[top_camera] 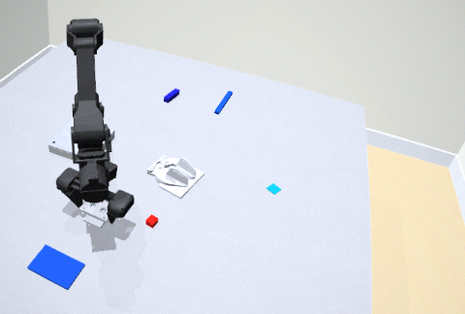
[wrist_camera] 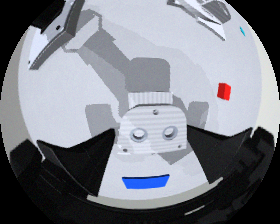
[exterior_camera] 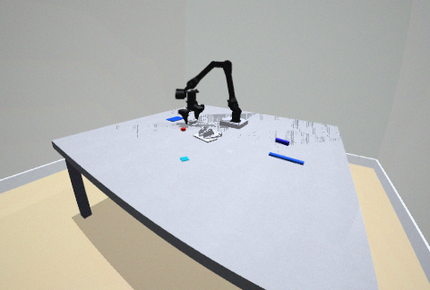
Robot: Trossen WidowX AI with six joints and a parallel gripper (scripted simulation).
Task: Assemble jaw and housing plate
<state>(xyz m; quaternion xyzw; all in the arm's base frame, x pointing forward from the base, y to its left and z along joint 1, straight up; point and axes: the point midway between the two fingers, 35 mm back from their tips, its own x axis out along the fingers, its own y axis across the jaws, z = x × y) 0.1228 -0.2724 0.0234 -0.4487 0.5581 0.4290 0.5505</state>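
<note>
My gripper (top_camera: 96, 213) (exterior_camera: 192, 121) (wrist_camera: 151, 131) is open, with its fingers wide apart over the pale housing plate (top_camera: 95, 208) (wrist_camera: 154, 143). The plate shows two large round holes and a ribbed block at one edge. In the wrist view it appears between the fingertips, with a gap on each side; nothing is gripped. The white base (top_camera: 181, 192) (exterior_camera: 208, 140) lies to the right of the gripper in the top view. Two jaws (top_camera: 177, 175) (exterior_camera: 207, 132) lie side by side on it. Their pins and gear teeth are too small to judge.
A red cube (top_camera: 152, 221) (exterior_camera: 183, 129) (wrist_camera: 224, 91) is close to the gripper's right. A blue sheet (top_camera: 56, 266) (exterior_camera: 175, 119) (wrist_camera: 145, 182) lies in front. A cyan square (top_camera: 273, 189) (exterior_camera: 184, 158) and two blue bars (top_camera: 171, 95) (top_camera: 224, 102) lie farther off.
</note>
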